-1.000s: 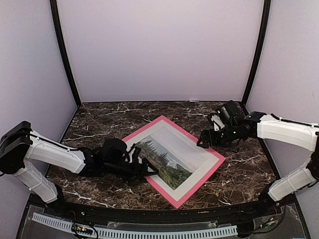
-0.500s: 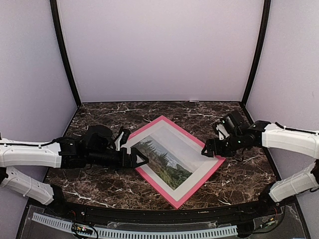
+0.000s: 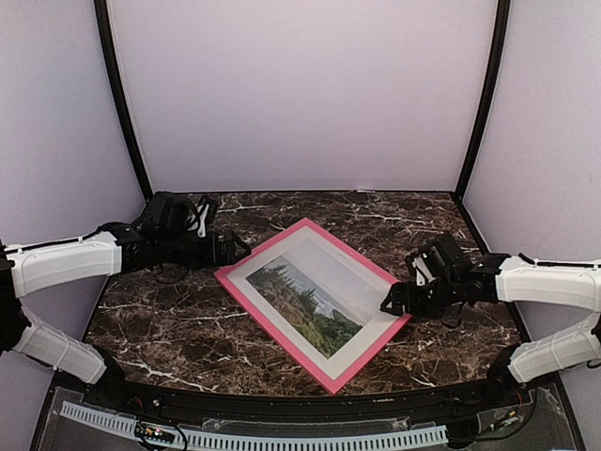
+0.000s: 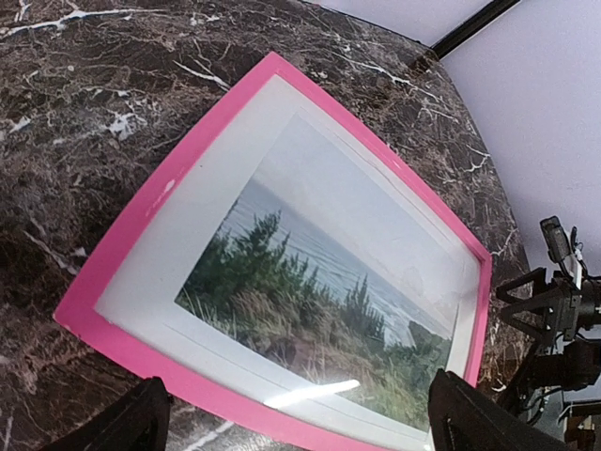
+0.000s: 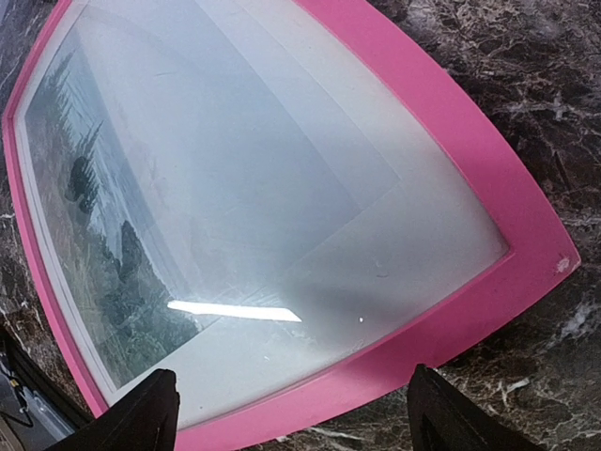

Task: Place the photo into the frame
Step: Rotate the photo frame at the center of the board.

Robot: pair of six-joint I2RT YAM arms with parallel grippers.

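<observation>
Left arm has drawn back from over the picture to the table's 9 o'clock side, the right claw has dropped to the 3 o'clock corner, and the frame (image 3: 331, 378) has stayed where it was. Left arm now reaches in low from the left wall, forearm nearly level, with the left claw (image 3: 237, 252) pointing toward 3 o'clock, just beside the frame's 9 o'clock corner. Its wrist view shows the fingers (image 4: 141, 423) spread wide with nothing between them, the frame (image 4: 141, 225) lying beyond. The right arm stretches in from the right, its forearm low and level, and the right claw (image 3: 390, 305) sits at the frame's 3 o'clock corner. Its fingers (image 5: 155, 413) also stand wide apart and grip nothing, with the pink edge (image 5: 451, 329) running just ahead of them; whether they touch it I cannot tell. The frame lies flat at the table's centre, pink face up and turned like a diamond. The photo (image 3: 305, 303) sits inside it, trees toward 6 o'clock and pale sky toward 12, bordered by a white mat (image 3: 376, 310), and a streak of glare (image 5: 235, 310) crosses the surface over it. The table (image 3: 188, 319) is dark brown marble with white veins. Pale lilac walls (image 3: 300, 94) close in three sides, with a black post (image 3: 122, 103) in each back corner.
</observation>
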